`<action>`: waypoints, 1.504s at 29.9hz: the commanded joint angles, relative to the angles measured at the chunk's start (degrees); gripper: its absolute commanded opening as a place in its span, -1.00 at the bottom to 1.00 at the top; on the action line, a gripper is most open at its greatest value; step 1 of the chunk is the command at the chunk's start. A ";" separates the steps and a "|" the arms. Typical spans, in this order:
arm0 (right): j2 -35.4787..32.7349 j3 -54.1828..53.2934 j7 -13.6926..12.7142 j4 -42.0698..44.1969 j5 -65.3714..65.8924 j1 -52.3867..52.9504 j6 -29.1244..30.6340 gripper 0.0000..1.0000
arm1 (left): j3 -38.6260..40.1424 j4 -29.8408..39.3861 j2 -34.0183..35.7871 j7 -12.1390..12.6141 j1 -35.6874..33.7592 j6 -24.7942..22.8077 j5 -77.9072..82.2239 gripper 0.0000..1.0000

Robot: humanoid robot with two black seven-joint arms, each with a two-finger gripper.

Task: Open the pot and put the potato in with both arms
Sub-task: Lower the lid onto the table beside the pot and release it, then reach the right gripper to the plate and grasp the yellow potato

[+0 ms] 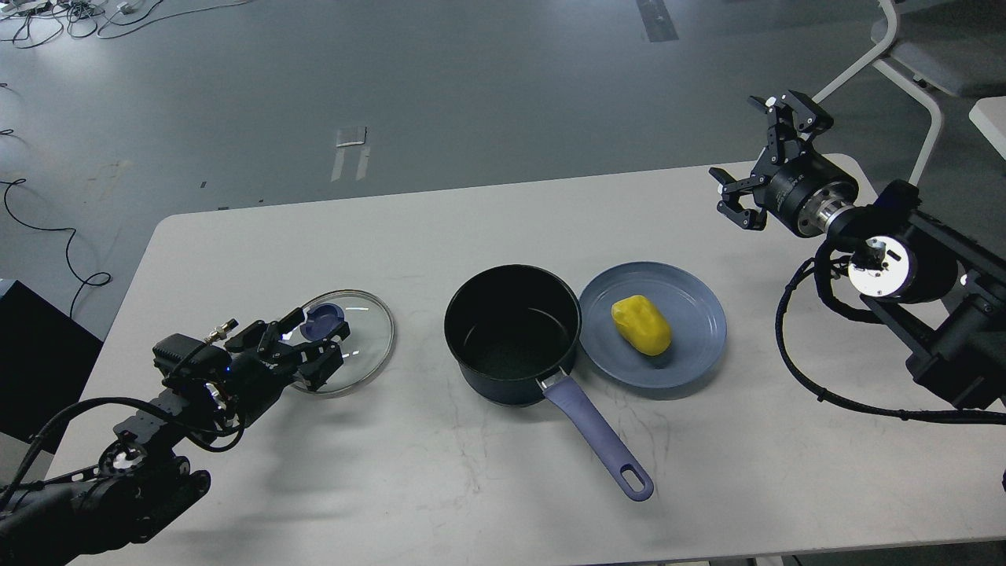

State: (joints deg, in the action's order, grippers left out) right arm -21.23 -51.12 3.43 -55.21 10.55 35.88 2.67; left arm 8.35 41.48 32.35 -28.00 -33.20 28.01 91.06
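Observation:
The pot point(511, 334) stands uncovered in the middle of the table, its lavender handle point(597, 436) pointing to the front right. The yellow potato point(641, 324) lies on a light-blue plate point(695, 346) touching the pot's right side. The glass lid point(357, 346) rests on the table left of the pot. My left gripper point(318, 339) has its fingers on either side of the lid's blue knob point(324, 321) and is opening to let go of it. My right gripper point(753, 149) is open and empty, raised over the table's far right, well away from the potato.
The white table point(503, 220) runs from the left arm to the right arm. A white chair frame point(912, 71) stands beyond its far right corner. Cables lie on the grey floor at the far left.

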 commanded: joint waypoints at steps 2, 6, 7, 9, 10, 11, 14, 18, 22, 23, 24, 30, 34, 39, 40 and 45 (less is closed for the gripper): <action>0.13 0.06 0.00 0.02 0.00 -0.02 -0.04 1.00 | 0.00 0.01 0.08 0.00 1.12 -0.01 -0.10 0.93; 0.05 0.14 0.00 -0.07 0.00 -0.02 0.23 1.00 | 0.26 0.88 -0.01 0.00 0.24 -0.01 -2.20 0.95; -0.04 0.14 0.00 -0.16 0.00 -0.02 0.31 1.00 | 0.27 1.06 0.08 0.00 0.07 -0.01 -3.34 0.95; -0.22 0.41 0.17 -0.42 0.61 0.15 0.58 1.00 | 0.44 2.46 0.26 0.00 -2.03 -0.01 -10.69 0.95; -0.48 0.41 0.35 -0.60 0.70 0.16 0.75 1.00 | 0.44 3.08 0.26 0.00 -3.52 -0.01 -12.99 0.95; -0.83 0.58 0.79 -0.95 1.14 0.33 0.84 1.00 | 0.09 3.60 0.26 0.00 -6.84 -0.01 -18.06 0.95; -2.32 2.59 2.28 -2.26 5.25 1.03 0.84 1.00 | 0.96 4.31 0.26 0.00 -12.13 -0.01 -28.78 0.96; -7.50 7.69 4.92 -5.87 13.35 2.62 0.84 1.00 | 1.14 5.36 0.26 0.00 -21.28 -8.57 -51.74 0.96; -12.15 13.84 6.85 -9.29 25.70 3.23 0.84 1.00 | 1.32 10.00 0.87 10.03 -26.46 -17.79 -67.12 0.96; -13.74 15.33 8.25 -10.34 31.32 3.23 0.84 1.00 | 2.28 11.68 1.05 14.24 -28.04 -19.99 -69.51 0.96; -14.36 16.04 9.22 -10.96 34.25 3.23 0.84 1.00 | 3.33 12.57 1.05 16.20 -28.67 -21.23 -70.40 0.96; -17.00 22.90 15.64 -13.96 55.09 3.14 -0.03 1.00 | 21.52 14.86 -0.97 29.74 -27.80 -41.35 -77.87 0.96; -16.56 25.88 16.35 -13.35 65.54 3.14 -4.50 0.95 | 23.12 15.74 -2.38 33.35 -24.64 -47.86 -78.76 0.96; -16.21 31.34 16.26 -12.90 68.55 3.41 -6.63 0.95 | 23.29 15.83 -2.38 33.80 -21.03 -48.31 -78.67 0.96; -15.78 32.30 16.26 -12.82 68.73 3.41 -6.63 0.95 | 23.29 15.83 -2.29 33.71 -20.42 -48.31 -78.58 0.96; -12.88 37.04 16.26 -10.01 69.61 3.84 -6.54 0.94 | 23.21 15.91 -2.03 33.53 -19.27 -48.31 -77.97 0.96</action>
State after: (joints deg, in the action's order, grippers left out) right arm -35.87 -17.18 19.73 -66.97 79.70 39.32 -3.95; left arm 31.65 57.34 30.16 5.74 -52.93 -20.24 12.84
